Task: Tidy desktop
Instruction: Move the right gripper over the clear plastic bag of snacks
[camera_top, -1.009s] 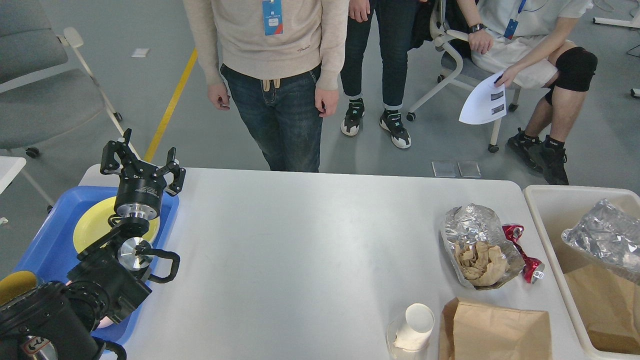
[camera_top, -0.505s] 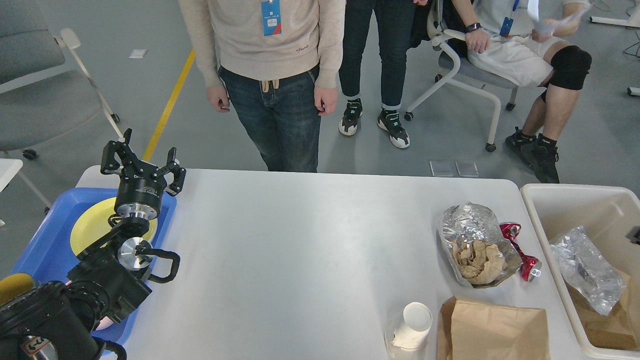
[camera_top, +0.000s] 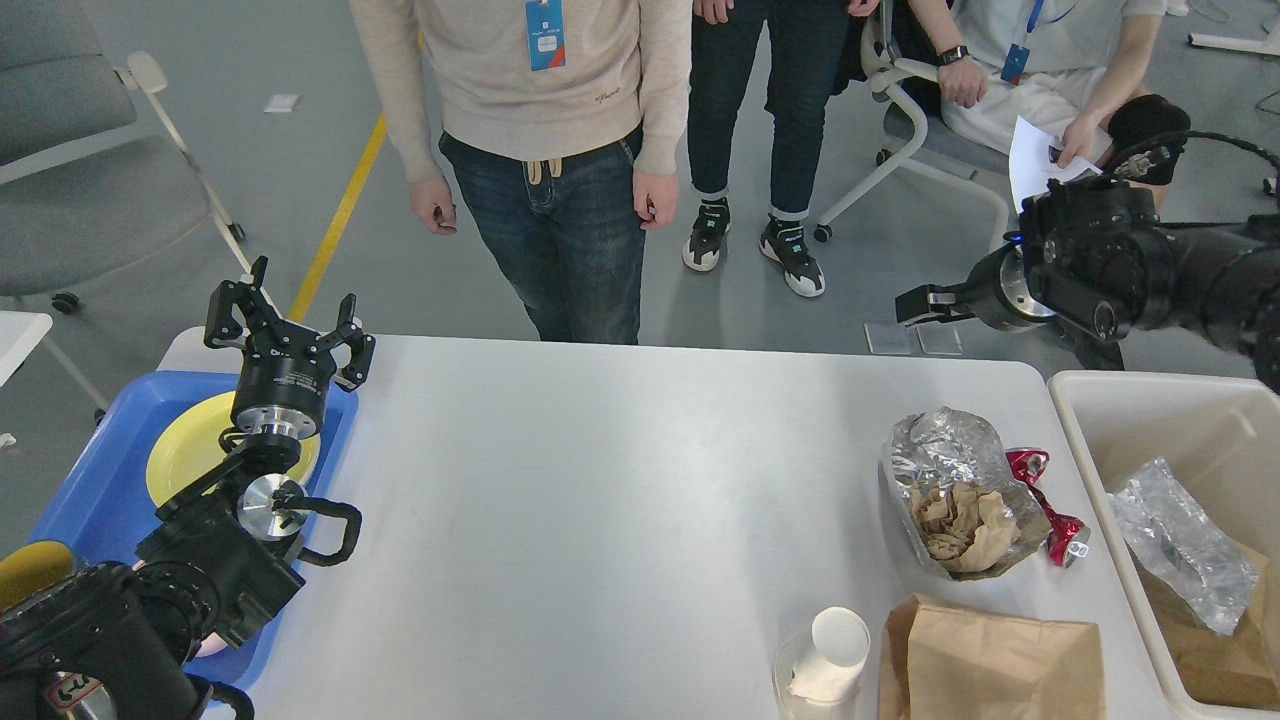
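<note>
The desktop (camera_top: 620, 500) fills the middle of the view, its near edge cut off by the frame. The brown paper bag (camera_top: 990, 660) and the clear cup holding a white paper cup (camera_top: 825, 660) at the desktop's near right are both cropped at the bottom. The red crushed can (camera_top: 1050, 510) is half hidden behind the foil bag stuffed with brown paper (camera_top: 955, 490). The right gripper (camera_top: 925, 303), above the floor past the desktop's far right corner, is seen side-on and dark (its fingers cannot be told apart, so whether it is open is unclear).

On the desktop lie one foil bag, one can, one paper bag and one cup pair. Off the desktop's right edge stands one beige bin (camera_top: 1100, 400) holding a crumpled clear plastic wrapper (camera_top: 1180, 545) over brown paper. At the desktop's left edge sits one blue tray (camera_top: 85, 490) with one yellow plate (camera_top: 185, 455). Three people stand or sit beyond the desktop's far edge.

The left gripper (camera_top: 288, 325) points level over the tray at the desktop's far left corner, fingers spread apart and empty. The right arm reaches in from the right, level, above the floor past the bin.
</note>
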